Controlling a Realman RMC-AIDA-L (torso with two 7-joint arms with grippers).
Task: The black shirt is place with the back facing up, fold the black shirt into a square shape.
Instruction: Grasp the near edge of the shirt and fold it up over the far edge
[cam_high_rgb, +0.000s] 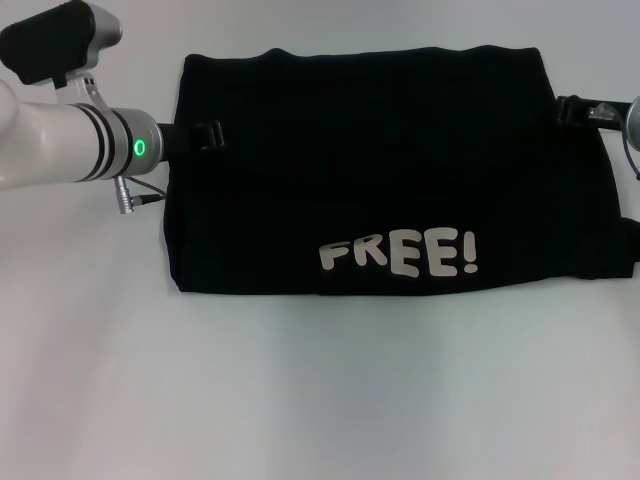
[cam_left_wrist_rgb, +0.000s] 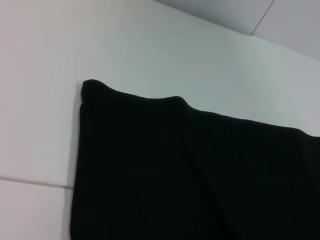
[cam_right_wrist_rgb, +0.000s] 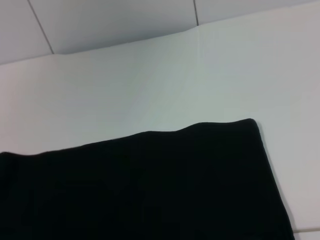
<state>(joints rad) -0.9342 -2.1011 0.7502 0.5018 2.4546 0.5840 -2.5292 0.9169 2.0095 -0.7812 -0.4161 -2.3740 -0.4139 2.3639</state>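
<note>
folded black shirt (cam_high_rgb: 390, 170) lies flat on white worktop (cam_high_rgb: 300, 400), "free!" lettering up; left end effector (cam_high_rgb: 205, 135) and right end effector (cam_high_rgb: 580, 110) touch opposite edges, grip state indiscernible.

The setting is presenting as a robot test lab or data-collection station, not a home. A plain white desk (cam_high_rgb: 300, 400) is filling the head view, bare and uniform. Two machine arms are reaching in over the desk's left and right edges; the left arm (cam_high_rgb: 60, 135) is showing a white casing, black bands, a glowing green indicator ring (cam_high_rgb: 140, 148) and an exposed cable connector (cam_high_rgb: 135, 190). In the wrist views, pale flat panels with thin seams (cam_right_wrist_rgb: 40, 30) are standing beyond the desk's far edge, looking like a partition or tiled wall. A single black shirt (cam_high_rgb: 390, 160) is lying as the test piece.
</note>
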